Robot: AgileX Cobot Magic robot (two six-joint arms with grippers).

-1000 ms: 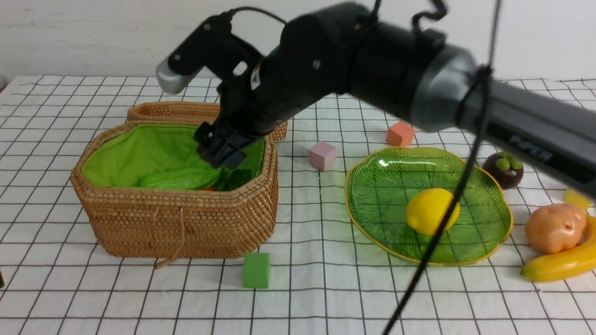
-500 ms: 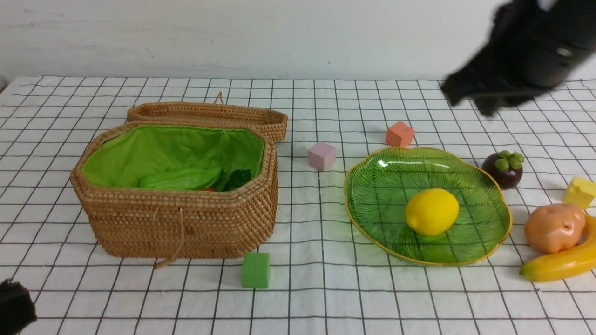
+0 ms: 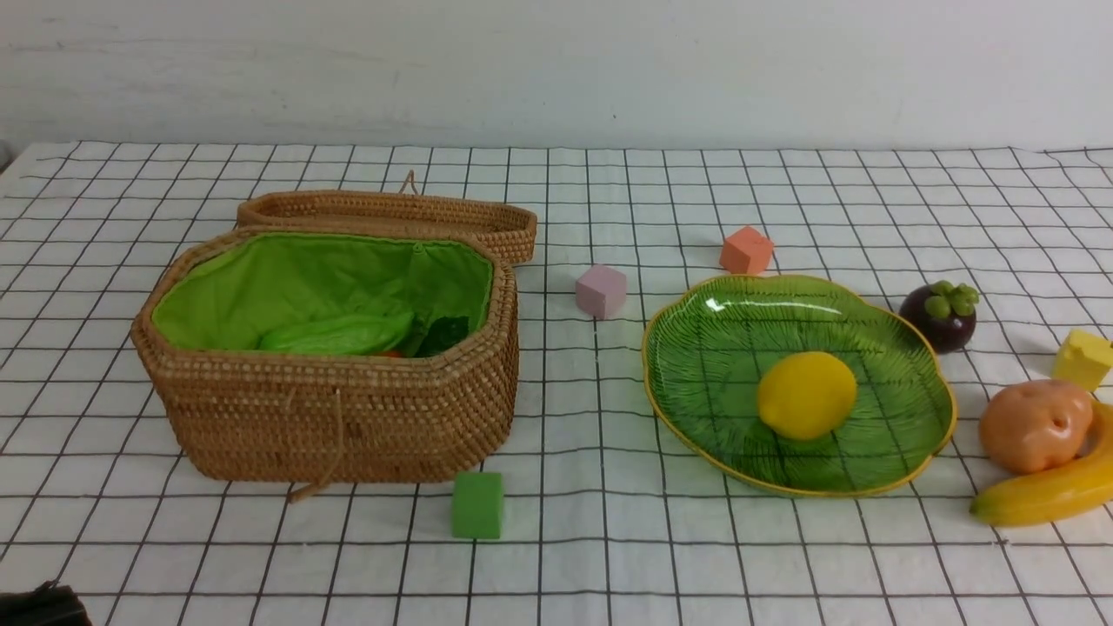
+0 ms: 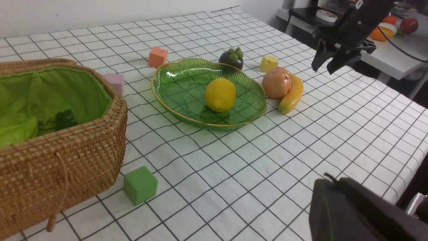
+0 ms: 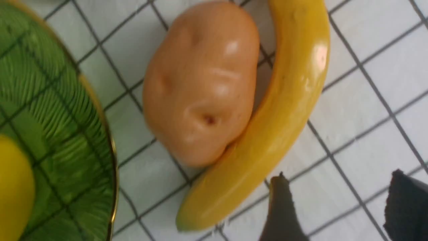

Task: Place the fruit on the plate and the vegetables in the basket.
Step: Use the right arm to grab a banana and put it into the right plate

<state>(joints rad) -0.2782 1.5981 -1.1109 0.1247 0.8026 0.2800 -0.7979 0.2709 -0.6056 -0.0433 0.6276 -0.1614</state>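
White checked tablecloth (image 3: 609, 565) everywhere and a plain wall (image 3: 556, 69) behind, so nothing's hiding on us. The basket (image 3: 348, 426) sits well away from the right gripper (image 5: 341, 207), clear across the plate (image 3: 696, 348) from it. Its lid is flopped open behind it and the cucumber (image 3: 335, 334) is lying in the green lining. The plate is near the gripper, just past the potato (image 5: 200, 83), and only has the lemon (image 3: 807, 395) on it. The banana (image 5: 284, 117) lies below the gripper, just off its fingertips. The potato is tucked into the banana's curve, touching it, on the side away from the gripper. The mangosteen (image 3: 939, 315) is a bit further off, just beside the plate's rim.

What worries us is those two touching. If we come down on either one, a finger could land on its neighbour or shove it. The potato looks round enough to roll, and the banana could swing into the plate's edge. It'd also be easy to carry the wrong one to the wrong place, since the banana goes to the plate and the potato to the basket. Both look glossy and curved, so we reckon a shallow pinch could squirt them out.

As for pose, the right arm is up in the air off the table with its fingers pointing down. Its jaws stand apart with nothing between them. The left gripper (image 4: 354, 207) is parked high by the near edge, closed up, and as far as we can see it's holding nothing.
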